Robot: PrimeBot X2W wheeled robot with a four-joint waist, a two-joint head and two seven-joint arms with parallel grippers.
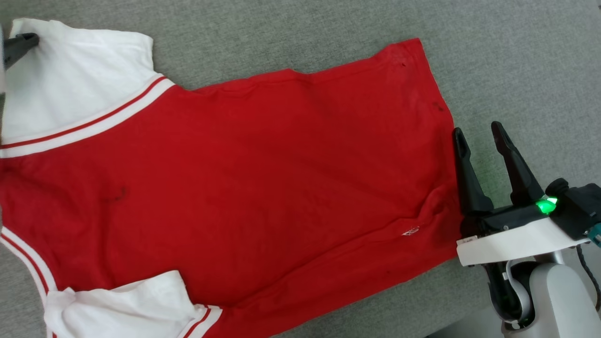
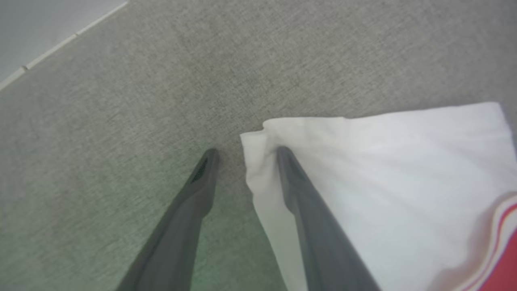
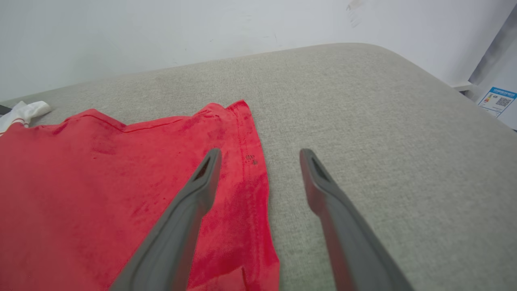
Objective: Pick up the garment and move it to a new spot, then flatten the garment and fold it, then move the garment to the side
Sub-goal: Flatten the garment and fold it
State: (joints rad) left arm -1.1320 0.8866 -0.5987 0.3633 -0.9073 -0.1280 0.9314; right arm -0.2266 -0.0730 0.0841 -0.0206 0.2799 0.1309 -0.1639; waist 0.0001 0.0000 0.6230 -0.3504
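At the far left my left end effector point(image 2: 246, 150) sits at the outer corner of the upper white sleeve point(image 1: 75, 84). Its jaws are spread, one finger point(image 2: 198, 190) over the grey upholstered surface point(image 1: 516, 56) and the other point(image 2: 307, 202) over the sleeve cloth. The sleeve's corner lies in the gap between them, and I see no pinch on it. The garment point(image 1: 258, 178) lies spread on that surface, plain red face up, with its sleeves to the left and its hem to the right. The lower sleeve point(image 1: 127, 305) is bunched and folded over itself. A small white tag point(image 1: 411, 231) shows near the hem. At the right, my right end effector point(image 1: 479, 131) is just beside the hem with its jaws wide apart, holding nothing. From its wrist camera, one finger point(image 3: 190, 210) is over the red hem edge and the other point(image 3: 339, 210) over bare grey fabric
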